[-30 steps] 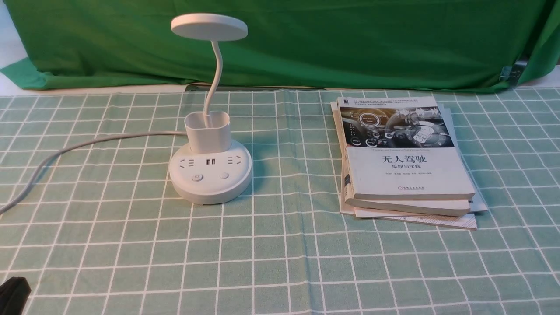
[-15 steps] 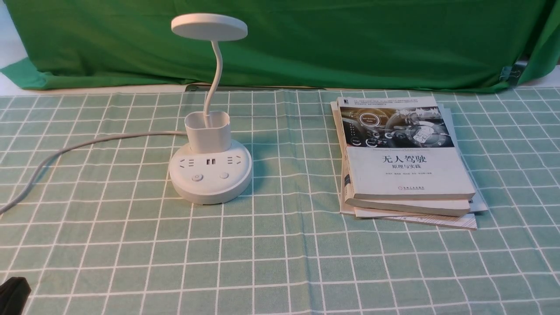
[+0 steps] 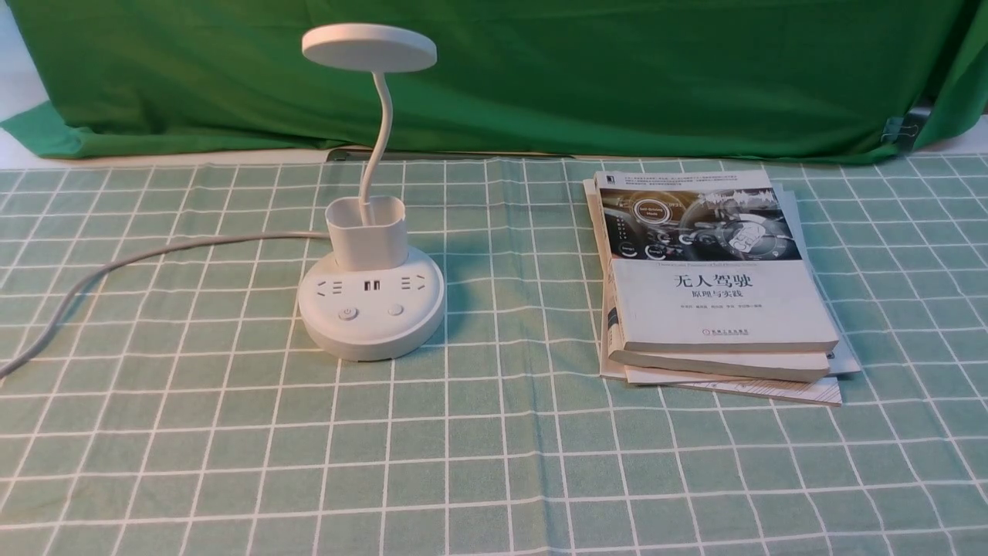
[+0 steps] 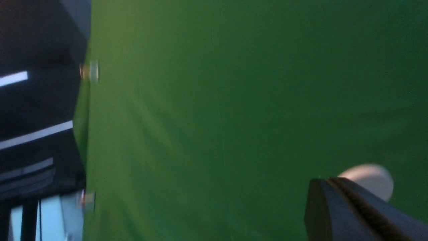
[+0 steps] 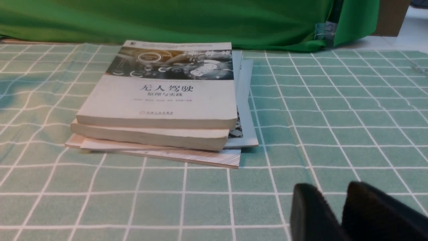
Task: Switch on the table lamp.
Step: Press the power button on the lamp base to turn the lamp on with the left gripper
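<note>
The table lamp [image 3: 371, 305] sat on the desk's [image 3: 494, 463] left half, buttons facing me, so my left jaws, pinched together, were nearer; right jaws, partly open, hung near the books [image 3: 718, 293].

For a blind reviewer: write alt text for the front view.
A white table lamp, apparently unlit, stands on a green checked tablecloth, its grey cord trailing left. A stack of books lies to its right, and a green backdrop hangs behind.
</note>
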Controlling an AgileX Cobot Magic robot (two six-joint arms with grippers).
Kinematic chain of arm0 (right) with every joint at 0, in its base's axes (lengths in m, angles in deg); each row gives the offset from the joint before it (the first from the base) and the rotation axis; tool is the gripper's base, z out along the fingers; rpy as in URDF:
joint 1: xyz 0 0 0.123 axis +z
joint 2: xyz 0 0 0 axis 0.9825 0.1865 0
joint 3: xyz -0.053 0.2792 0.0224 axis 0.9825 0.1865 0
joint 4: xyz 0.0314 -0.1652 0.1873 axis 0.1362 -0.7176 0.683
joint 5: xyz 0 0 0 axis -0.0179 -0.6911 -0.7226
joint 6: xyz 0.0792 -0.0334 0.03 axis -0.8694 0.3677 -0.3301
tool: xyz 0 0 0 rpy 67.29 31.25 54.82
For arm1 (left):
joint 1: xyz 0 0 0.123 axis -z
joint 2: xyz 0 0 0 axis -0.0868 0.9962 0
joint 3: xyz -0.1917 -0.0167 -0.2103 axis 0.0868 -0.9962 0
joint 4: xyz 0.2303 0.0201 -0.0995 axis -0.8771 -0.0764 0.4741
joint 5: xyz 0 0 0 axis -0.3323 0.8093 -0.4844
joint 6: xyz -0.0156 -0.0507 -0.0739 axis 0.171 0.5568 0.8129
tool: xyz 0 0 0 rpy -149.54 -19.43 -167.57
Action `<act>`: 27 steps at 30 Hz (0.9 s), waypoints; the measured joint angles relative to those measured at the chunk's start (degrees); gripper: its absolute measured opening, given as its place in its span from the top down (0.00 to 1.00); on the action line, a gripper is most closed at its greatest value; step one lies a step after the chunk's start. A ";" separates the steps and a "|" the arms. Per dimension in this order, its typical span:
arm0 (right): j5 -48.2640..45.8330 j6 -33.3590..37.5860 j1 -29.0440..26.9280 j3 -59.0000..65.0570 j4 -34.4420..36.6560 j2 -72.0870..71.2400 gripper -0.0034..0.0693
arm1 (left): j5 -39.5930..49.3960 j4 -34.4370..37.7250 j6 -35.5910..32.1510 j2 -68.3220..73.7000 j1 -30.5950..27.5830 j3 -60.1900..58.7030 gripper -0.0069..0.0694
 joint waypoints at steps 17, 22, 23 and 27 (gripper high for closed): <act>0.00 0.00 0.00 0.00 0.00 0.00 0.63 | 16.07 4.95 -3.64 3.29 0.00 26.08 0.91; 0.00 0.00 0.00 0.00 0.00 0.00 0.63 | 41.40 6.61 -4.46 17.94 0.00 33.13 0.91; 0.00 0.00 0.00 0.00 0.00 0.00 0.63 | 42.11 6.70 -4.23 17.94 0.00 33.13 0.91; 0.08 0.00 0.00 0.00 0.00 0.00 0.63 | 53.44 9.75 0.56 30.61 0.00 33.13 0.91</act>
